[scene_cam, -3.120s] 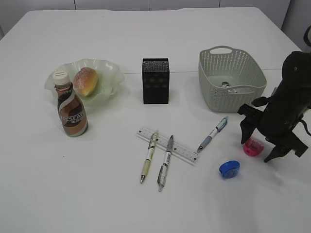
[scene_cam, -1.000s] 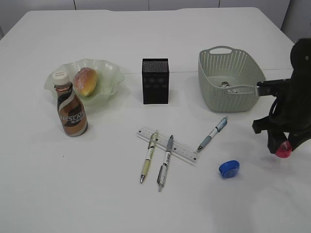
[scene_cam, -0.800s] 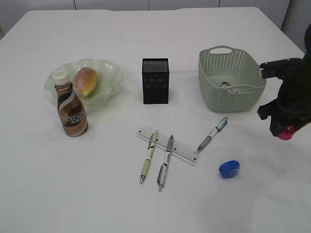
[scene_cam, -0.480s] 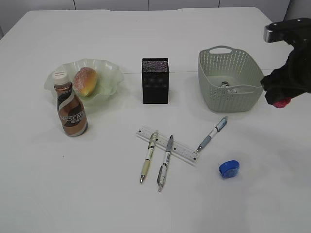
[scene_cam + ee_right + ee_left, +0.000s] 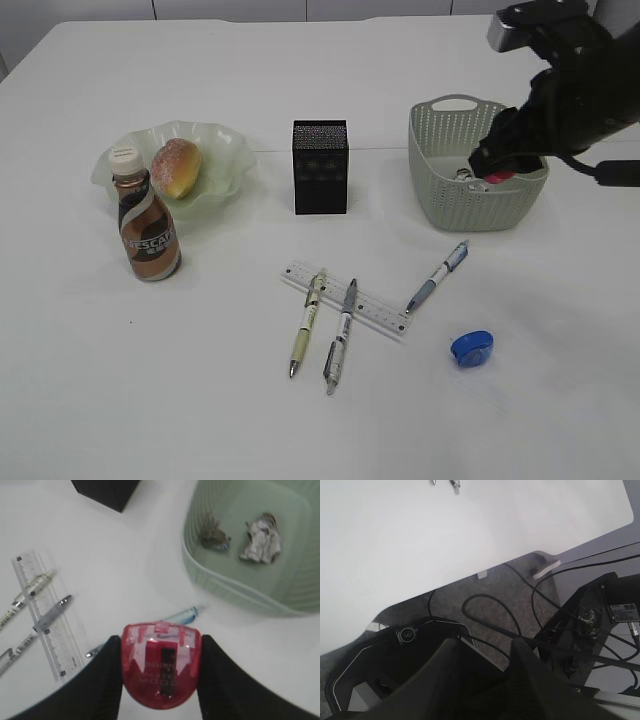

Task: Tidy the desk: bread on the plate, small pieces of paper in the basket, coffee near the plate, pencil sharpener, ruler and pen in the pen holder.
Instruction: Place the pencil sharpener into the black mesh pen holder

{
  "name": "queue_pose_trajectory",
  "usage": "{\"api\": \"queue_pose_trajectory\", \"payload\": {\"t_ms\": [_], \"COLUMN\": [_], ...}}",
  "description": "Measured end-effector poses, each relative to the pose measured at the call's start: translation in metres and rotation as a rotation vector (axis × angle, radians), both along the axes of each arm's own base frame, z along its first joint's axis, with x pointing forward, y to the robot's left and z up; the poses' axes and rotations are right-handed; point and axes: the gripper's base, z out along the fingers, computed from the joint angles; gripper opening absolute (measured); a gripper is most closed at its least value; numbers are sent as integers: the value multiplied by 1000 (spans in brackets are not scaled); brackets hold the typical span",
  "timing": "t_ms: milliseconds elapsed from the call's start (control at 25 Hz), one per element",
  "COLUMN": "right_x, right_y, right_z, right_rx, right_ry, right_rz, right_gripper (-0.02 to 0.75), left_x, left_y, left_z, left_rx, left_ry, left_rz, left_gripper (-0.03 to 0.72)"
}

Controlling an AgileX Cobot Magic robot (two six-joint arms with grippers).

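The right gripper has risen from the table to above the basket, jaws pinching the red pencil sharpener.

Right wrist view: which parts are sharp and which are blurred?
Right wrist view: the red translucent plastic pencil sharpener in the right gripper is fairly sharp; the pale green plastic basket and transparent plastic ruler are softly blurred.

Brown coffee bottle with label reading "NESCAFE" in white letters, ruler with fine scale marks, numbers too small to read, partly legible dark lettering on the red pencil sharpener
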Motion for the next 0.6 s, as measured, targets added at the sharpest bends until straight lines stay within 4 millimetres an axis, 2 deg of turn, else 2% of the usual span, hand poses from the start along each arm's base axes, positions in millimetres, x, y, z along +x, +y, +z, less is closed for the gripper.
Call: {"api": "queue_pose_trajectory", "payload": {"t_ms": [120, 280, 600], "right_x": [1, 5, 44], "right_y": [20, 35, 50], "right_z": [4, 11, 28], "right_rx": [2, 58, 190], "right_ry": [-70, -127, -189], "right_rz": [46, 41, -6], "right_gripper": [333, 333, 333], "left_x": [0, 0, 0], "left_y": [0, -1, -1], "left_z": [0, 1, 1], "left_rx": [-5, -14, -16], "left_ry": [1, 4, 4], "left_rz": [-1, -3, -3], "left_gripper": [254, 254, 254]}}
